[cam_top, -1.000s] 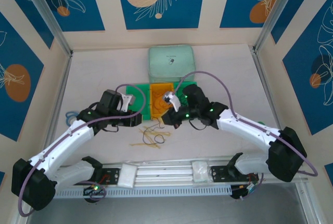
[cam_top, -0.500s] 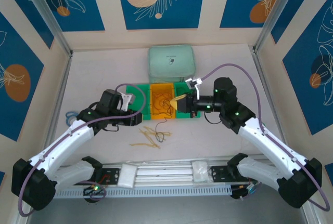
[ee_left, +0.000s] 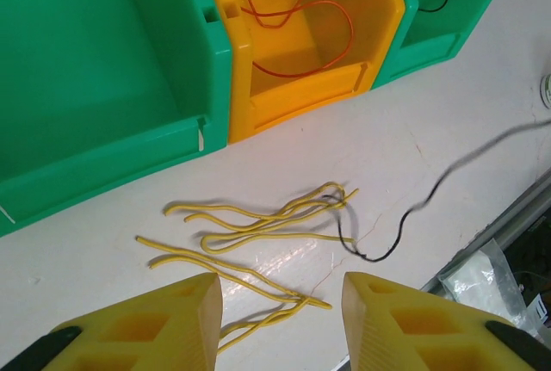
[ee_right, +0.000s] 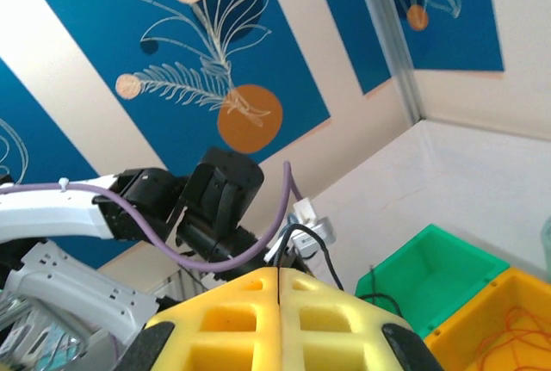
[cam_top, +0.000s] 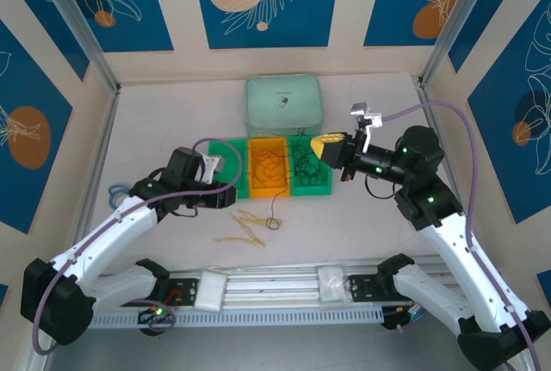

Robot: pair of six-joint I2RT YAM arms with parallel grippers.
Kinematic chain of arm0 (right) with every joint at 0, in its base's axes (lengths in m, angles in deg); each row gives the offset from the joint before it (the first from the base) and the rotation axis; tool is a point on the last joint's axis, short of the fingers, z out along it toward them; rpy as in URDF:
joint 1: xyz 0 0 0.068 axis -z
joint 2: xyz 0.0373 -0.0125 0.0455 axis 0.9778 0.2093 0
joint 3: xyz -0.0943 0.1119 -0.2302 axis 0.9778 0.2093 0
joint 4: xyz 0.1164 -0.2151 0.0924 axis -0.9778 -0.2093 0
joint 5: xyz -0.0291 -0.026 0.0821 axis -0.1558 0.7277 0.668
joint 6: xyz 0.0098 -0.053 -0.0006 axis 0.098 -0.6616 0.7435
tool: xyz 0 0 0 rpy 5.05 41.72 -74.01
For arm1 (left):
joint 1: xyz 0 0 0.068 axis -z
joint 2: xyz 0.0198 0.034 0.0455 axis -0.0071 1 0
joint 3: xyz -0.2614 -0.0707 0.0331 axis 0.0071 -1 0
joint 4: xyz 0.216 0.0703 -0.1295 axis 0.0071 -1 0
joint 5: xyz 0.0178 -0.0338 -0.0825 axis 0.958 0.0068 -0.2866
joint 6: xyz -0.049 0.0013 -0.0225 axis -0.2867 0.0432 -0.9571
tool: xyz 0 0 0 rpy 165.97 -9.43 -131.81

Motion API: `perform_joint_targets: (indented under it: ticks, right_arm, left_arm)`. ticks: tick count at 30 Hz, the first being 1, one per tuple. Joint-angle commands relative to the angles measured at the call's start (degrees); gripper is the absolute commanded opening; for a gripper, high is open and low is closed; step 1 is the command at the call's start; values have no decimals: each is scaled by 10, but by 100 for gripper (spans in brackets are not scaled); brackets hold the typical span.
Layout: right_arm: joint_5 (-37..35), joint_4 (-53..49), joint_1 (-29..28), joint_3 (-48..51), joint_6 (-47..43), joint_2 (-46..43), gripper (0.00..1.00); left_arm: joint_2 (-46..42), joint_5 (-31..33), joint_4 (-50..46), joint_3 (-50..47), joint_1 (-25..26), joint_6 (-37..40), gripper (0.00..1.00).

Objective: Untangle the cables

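Several pale yellow cables [cam_top: 245, 226] [ee_left: 258, 220] lie tangled on the table in front of the bins. A black cable [ee_left: 392, 246] [cam_top: 274, 219] hooks through their right end and rises, blurred, toward the right. My left gripper [ee_left: 280, 289] [cam_top: 222, 200] hovers open just above the yellow cables with nothing between its fingers. My right gripper [cam_top: 318, 144] [ee_right: 280, 272] is raised over the right green bin [cam_top: 312, 188], shut on a thin black cable that curls out of its fingertips. Orange-red cables [ee_left: 293, 44] [cam_top: 267, 166] lie in the orange bin [cam_top: 269, 190].
The left green bin [ee_left: 86, 61] is bare inside; black cables [cam_top: 306, 163] sit in the right one. A pale green pouch [cam_top: 284, 100] lies behind the bins. A small blue item [cam_top: 116, 190] rests at the far left. A metal rail [cam_top: 267, 289] runs along the front edge.
My right arm has swung from the pile up and to the right, over the right green bin, with the black cable in it. The orange-red strands have stayed in the orange bin. The left arm barely moved.
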Motion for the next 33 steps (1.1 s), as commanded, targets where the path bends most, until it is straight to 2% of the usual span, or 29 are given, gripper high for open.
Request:
perform_joint_targets:
  ticks: [1, 13, 24, 33]
  right_arm:
    - [-19, -19, 16, -23, -5, -19, 0]
    - [-18, -11, 59, -58, -23, 7, 0]
    - [1, 32, 111, -106, -27, 84, 0]
    - [24, 74, 133, -101, -10, 141, 0]
  left_arm:
    - [4, -15, 7, 18, -8, 11, 41]
    - [14, -20, 14, 19, -8, 9, 41]
    - [25, -21, 18, 17, -7, 11, 41]
    - [41, -18, 20, 19, -8, 16, 41]
